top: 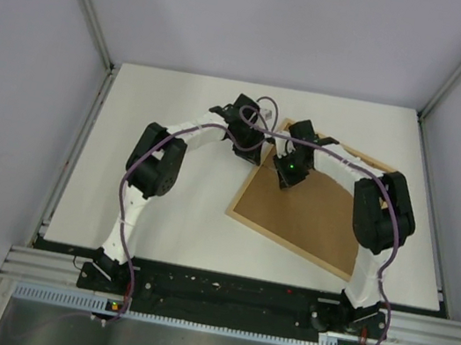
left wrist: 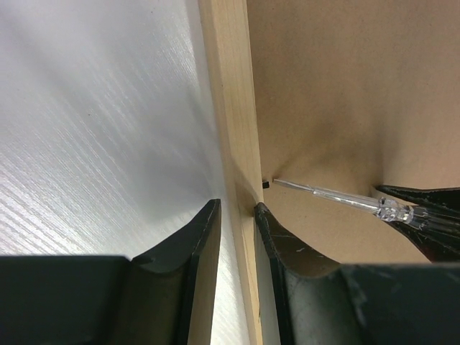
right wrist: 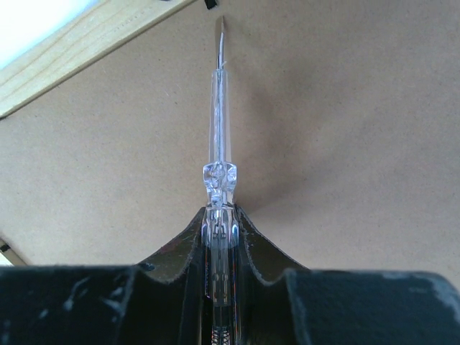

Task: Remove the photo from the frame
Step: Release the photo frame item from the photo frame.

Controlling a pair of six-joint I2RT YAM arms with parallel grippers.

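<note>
I have the frame [top: 313, 209] lying face down on the white table [top: 161, 214], right of centre and turned at an angle. Its brown fibreboard back faces up inside a light-wood rail [left wrist: 233, 108]. The photo is hidden from this side. The board looks plain and matte, with no print that I can read.

My left gripper [left wrist: 237, 208] sits at the frame's far-left edge. Its 2 fingers [left wrist: 208, 237] are set narrow and straddle the wooden rail, 1 over the table side and 1 over the board side. I cannot tell whether they actually pinch the wood.

My right gripper [right wrist: 219, 212] is clamped on a screwdriver [right wrist: 218, 122] with a clear plastic handle. The handle runs back between the 2 jaws, and coloured parts show inside it. The metal shaft points across the board toward the rail. From the left wrist camera, the blade tip is just short of a small black tab [left wrist: 266, 184] where board and rail join, just beside the left gripper's inner finger.
</note>
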